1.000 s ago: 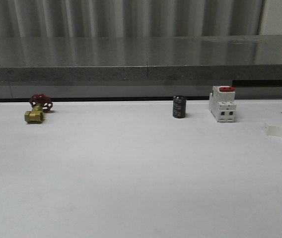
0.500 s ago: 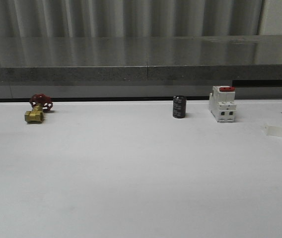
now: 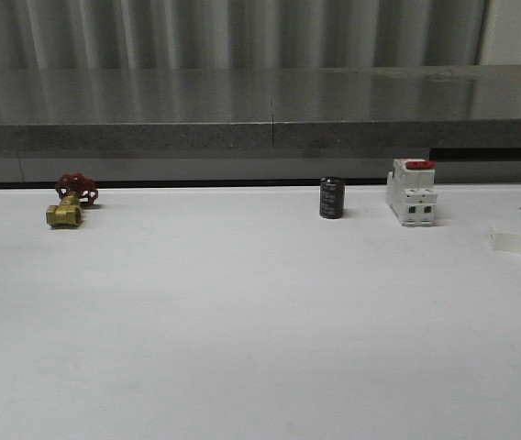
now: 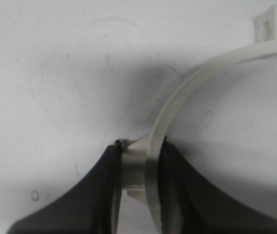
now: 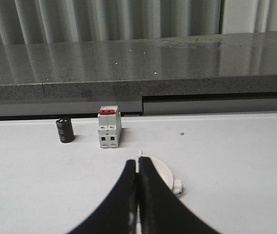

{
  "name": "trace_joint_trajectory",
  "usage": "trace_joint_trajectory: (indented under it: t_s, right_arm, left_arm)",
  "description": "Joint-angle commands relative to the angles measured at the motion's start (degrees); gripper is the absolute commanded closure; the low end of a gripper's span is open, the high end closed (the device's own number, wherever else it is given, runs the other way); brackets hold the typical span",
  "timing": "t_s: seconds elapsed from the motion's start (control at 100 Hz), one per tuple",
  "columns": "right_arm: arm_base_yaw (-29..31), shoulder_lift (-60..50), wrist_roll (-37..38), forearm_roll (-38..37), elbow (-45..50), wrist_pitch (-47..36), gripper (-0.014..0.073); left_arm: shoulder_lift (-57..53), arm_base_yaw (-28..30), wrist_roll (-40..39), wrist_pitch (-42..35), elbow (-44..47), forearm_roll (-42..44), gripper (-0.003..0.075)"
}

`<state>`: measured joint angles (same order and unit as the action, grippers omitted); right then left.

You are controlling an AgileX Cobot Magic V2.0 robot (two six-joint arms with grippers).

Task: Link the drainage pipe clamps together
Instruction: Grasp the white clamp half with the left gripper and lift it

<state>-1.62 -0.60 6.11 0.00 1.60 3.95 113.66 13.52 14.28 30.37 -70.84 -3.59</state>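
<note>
A: What is held by the left tool [image 4: 141, 168]?

B: One white clamp half [image 4: 187, 92] is pinched between the dark fingers [image 4: 102, 195], which are closed on its thin band near one end tab. The rest of the arc is seen curving away over the white counter [image 4: 46, 73] to a small square tab with a hole.

A: And the right tool [image 5: 137, 170]?

B: Its fingers are pressed together with almost no gap. The second clamp half [image 5: 165, 176] lies just beyond them; it is not gripped. In the front view a white curved piece [image 3: 520, 244] is seen at the counter's right edge.

A: How is the joining best done?

B: The halves are judged not yet joined. The tabs should be lined up face to face before being pressed, since the smooth, thin plastic could flex or slip.

A: Bystanders?

B: A black cylinder [image 3: 331, 198], a red-topped switch [image 3: 411, 192] and a brass valve [image 3: 70, 202] are left well apart.
</note>
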Motion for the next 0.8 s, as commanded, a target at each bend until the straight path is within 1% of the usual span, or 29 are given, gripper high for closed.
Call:
trace_joint_trajectory:
  t_s: [0.0, 0.24, 0.37, 0.41, 0.49, 0.58, 0.71, 0.79]
  right_arm:
    - [-0.11, -1.16, -0.51, 0.00, -0.94, -4.61, 0.0662]
    - [-0.11, -1.16, -0.51, 0.00, -0.94, -4.61, 0.0662]
    - [-0.11, -1.16, -0.51, 0.00, -0.94, -4.61, 0.0662]
    - [-0.11, -1.16, -0.51, 0.00, -0.94, -4.61, 0.0662]
    - [-0.11, -1.16, -0.51, 0.00, -0.94, -4.61, 0.0662]
    - [-0.11, -1.16, -0.51, 0.00, -0.94, -4.61, 0.0662]
    - [-0.11, -1.16, -0.51, 0.00, -0.94, -4.61, 0.0662]
    - [-0.11, -1.16, -0.51, 0.00, -0.94, -4.61, 0.0662]
  left_arm:
    - [-4.31, 0.22, 0.02, -0.51, -1.33, -0.66, 0.0739]
    - [-11.52, -0.01, 0.02, 5.23, -1.33, -6.50, 0.0740]
    - [-15.97, -2.14, -0.21, 9.30, -0.41, -9.71, 0.0740]
    - [-17.00, -3.37, -0.80, 10.13, 0.06, -9.97, 0.0740]
    - [-18.99, -6.11, -5.24, 11.10, 1.05, -10.14, 0.0740]
    - [-19.95, -10.47, -8.33, 11.09, 2.10, -10.14, 0.0740]
    - [-19.91, -18.05, -12.49, 9.44, 2.58, -10.14, 0.0739]
    - [-19.83, -22.33, -15.35, 6.64, 2.58, -9.99, 0.0739]
